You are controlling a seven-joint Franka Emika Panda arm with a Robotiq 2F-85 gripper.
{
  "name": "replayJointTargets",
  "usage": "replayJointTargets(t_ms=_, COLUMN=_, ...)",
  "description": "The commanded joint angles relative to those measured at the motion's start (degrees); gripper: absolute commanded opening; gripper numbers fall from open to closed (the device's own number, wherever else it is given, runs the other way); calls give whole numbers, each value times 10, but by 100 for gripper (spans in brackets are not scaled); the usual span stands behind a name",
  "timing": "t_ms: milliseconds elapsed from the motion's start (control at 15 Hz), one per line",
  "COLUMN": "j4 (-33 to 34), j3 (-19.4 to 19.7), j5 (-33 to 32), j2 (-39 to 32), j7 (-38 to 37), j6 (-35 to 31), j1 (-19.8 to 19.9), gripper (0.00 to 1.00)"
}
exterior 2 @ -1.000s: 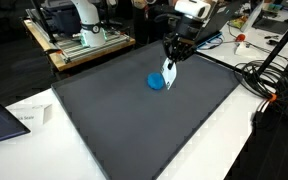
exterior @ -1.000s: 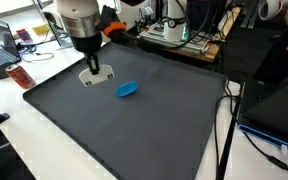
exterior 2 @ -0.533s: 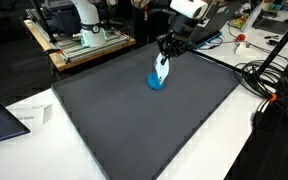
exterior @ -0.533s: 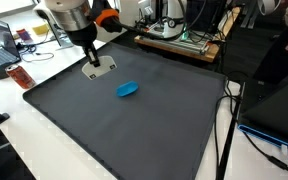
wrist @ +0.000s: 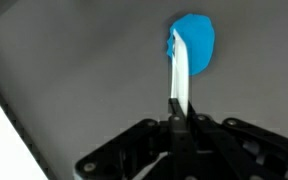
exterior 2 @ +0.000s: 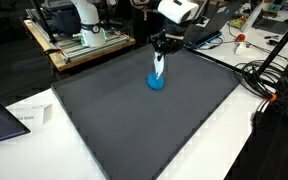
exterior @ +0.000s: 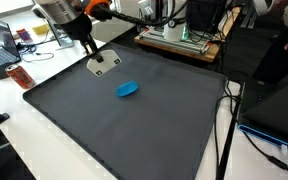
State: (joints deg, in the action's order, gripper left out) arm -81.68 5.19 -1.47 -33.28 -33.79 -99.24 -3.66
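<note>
Rising, the end effector point(exterior: 91, 52) stays clamped on the white card point(exterior: 103, 64), now higher off the mat point(exterior: 134, 130).

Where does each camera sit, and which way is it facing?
Exterior view: high beyond a mat corner, looking down across it; arm and hand at far edge.
Exterior view: high at another side, facing cluttered benches; hand shows.
Wrist view: above the hand, facing down at the mat.
All share the white card in the hand and the blue object.

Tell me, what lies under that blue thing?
The blue thing rests on the dark grey mat, which shows all around it. Whether anything is tucked beneath cannot be seen; it covers that spot.
</note>
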Motion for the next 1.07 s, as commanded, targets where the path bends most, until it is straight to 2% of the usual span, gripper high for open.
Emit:
replayJointTargets(t_ms=0, j4=24, j3=-11, j5=58, j2=-13, j7=27, j6=22, j1=28, gripper=1)
replayJointTargets(t_ms=267, j4=-6, j3=-14, j5=111, j2=-1, j7=67, j6=-11, j1=49, gripper=1)
replayJointTargets(t_ms=533, j4=-30, j3=-11, j5=133, j2=9, j7=120, j6=-31, j1=71, gripper=1)
replayJointTargets(t_ms=1000, j4=-112, j3=-17, j5=174, j2=50, j7=258, j6=-83, j1=121, gripper=1)
